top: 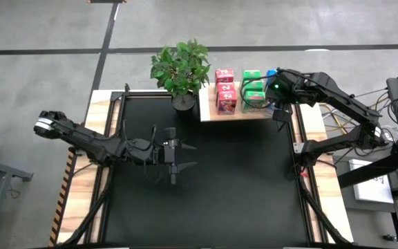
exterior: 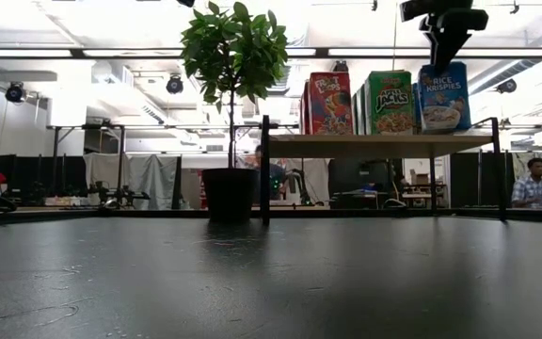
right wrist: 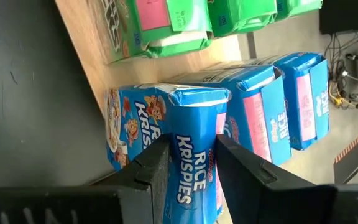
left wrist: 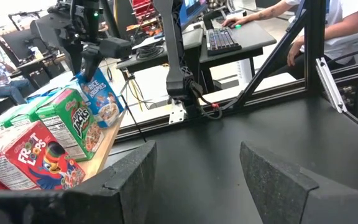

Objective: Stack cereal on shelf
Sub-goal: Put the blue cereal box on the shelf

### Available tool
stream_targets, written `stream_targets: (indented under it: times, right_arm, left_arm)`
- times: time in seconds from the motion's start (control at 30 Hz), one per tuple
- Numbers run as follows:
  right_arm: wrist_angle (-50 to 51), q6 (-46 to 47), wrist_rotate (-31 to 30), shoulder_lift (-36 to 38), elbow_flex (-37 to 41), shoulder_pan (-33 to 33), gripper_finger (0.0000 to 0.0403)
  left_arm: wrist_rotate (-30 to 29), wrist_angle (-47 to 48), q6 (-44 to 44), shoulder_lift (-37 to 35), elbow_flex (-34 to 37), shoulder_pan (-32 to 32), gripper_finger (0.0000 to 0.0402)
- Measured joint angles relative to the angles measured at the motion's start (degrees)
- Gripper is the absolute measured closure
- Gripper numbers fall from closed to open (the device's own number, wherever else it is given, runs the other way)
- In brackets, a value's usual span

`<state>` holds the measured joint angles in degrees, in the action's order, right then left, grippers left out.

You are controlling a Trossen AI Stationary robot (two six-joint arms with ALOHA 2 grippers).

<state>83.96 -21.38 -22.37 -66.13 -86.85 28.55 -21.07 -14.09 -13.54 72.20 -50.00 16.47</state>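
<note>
The pale wood shelf [top: 247, 114] stands at the table's far edge on black legs. On it are rows of pink-red [exterior: 330, 104], green [exterior: 390, 102] and blue cereal boxes. My right gripper [exterior: 445, 52] comes down from above on the front blue box [exterior: 442, 99], at the shelf's right end, and is shut on its top. Two more blue boxes [right wrist: 278, 106] stand behind it. My left gripper [top: 187, 157] hangs open over the middle of the black tabletop, holding nothing. My right gripper pinches the top end [right wrist: 194, 124] of the front blue box between its two fingers. One finger lies on the printed front face, the other in the gap to the blue box behind. The fingers slant down from above. The box stands on the shelf's near edge.
A potted plant [top: 180, 69] stands just left of the shelf at the table's far edge. Green boxes [right wrist: 185, 25] sit close beside the blue row. People sit at desks [exterior: 533, 184] beyond the table. The black tabletop [top: 240, 180] lies bare between the arms.
</note>
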Motion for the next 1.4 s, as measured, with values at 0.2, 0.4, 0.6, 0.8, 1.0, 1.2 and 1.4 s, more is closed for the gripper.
stream_targets:
  times: [0.2, 0.4, 0.6, 0.8, 1.0, 1.2, 1.4]
  right_arm:
    - [-0.3, 1.1, 0.0, -0.4, 0.0, 0.0, 0.0282]
    - [-1.9, 1.9, -0.2, -1.1, 0.9, 0.0, 0.0243]
    - [-1.6, 2.4, -0.2, -1.4, 1.0, 0.0, 0.021]
    - [-0.6, 4.2, 0.0, -0.7, 0.5, -0.2, 0.0208]
    - [1.6, 8.7, 1.4, -0.7, -3.2, -0.2, 0.0207]
    - [1.5, 14.4, 3.4, -0.2, -6.2, -1.8, 0.0218]
    - [1.2, 19.2, 9.5, 1.1, -4.4, -7.7, 0.0281]
  left_arm:
    - [0.0, 0.0, 0.0, 0.0, 0.0, 0.0, 0.0187]
    - [0.0, 0.0, 0.0, 0.0, 0.0, 0.0, 0.0187]
    - [0.0, 0.0, 0.1, 0.0, 0.0, 0.0, 0.0187]
    - [0.0, 0.0, 0.1, 0.0, 0.0, 0.0, 0.0187]
    - [0.0, 0.0, -1.0, 0.0, 0.0, 0.0, 0.0187]
    - [0.0, 0.6, -3.2, 0.0, 0.0, 0.0, 0.0187]
    - [0.0, 2.6, -5.1, -0.7, 0.0, 0.0, 0.0187]
